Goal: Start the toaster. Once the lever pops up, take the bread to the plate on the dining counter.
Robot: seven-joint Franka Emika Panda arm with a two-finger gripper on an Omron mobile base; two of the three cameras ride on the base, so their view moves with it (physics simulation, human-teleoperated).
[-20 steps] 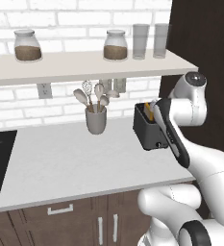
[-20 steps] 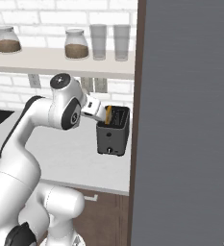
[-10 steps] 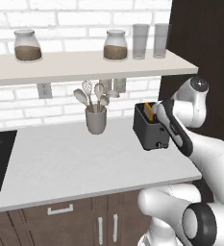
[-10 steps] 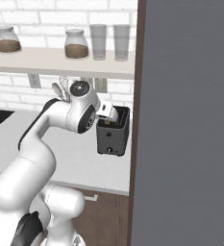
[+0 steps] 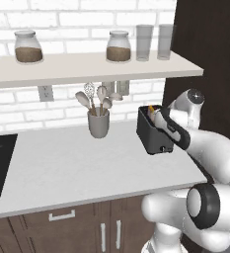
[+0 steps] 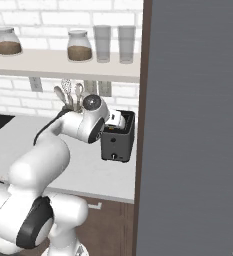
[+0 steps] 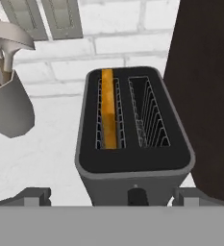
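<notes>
Left base view: toaster (image 5: pixel 153 132) far right on surface (image 5: pixel 67 163), gripper (image 5: pixel 162 118) above it, opening impossible to tell; utensil cup (image 5: pixel 98 123) left.
Right base view: dark panel (image 6: pixel 193 125) crowding right.
Hand view: bread (image 7: pixel 108 109) in left slot; best pressing lever (image 7: pixel 137 195) straight down.

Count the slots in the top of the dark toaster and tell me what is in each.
2. In the hand view, the left slot of the dark grey boxy toaster holds the tan bread slice; the right slot shows only its wire cage.
</notes>
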